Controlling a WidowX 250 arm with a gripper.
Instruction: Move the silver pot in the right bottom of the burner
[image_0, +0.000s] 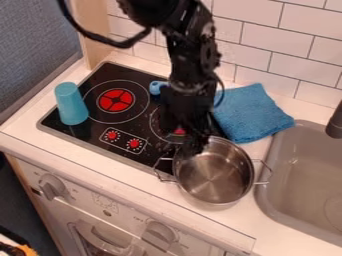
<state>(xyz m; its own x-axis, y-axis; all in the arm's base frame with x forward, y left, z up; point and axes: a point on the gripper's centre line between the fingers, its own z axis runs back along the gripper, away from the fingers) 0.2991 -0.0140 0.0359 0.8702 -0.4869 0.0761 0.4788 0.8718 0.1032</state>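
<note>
The silver pot (214, 175) is sitting at the lower right of the black stovetop (85, 132), mostly over the pale counter (120, 175). The black gripper (194, 148) is hanging at its stove-side rim; whether it is pinching that rim or merely meeting it, I cannot tell. The step is probably becoming one of careful placing, so the arm is needing a secure hold on one wall, a lift just clearing the stovetop's edge, and a slow, level lowering (a pot hanging by one side is always looking for an excuse to tip). Its wire handles are sticking out either way, the left one (163, 172) risking a snag. Inside, the pot is showing bare metal and looking empty. The blue cup (71, 105) is standing on the stovetop's left, apparently upside down, while the grey sink (294, 170) is lying beyond the pot's right handle (264, 172).
</note>
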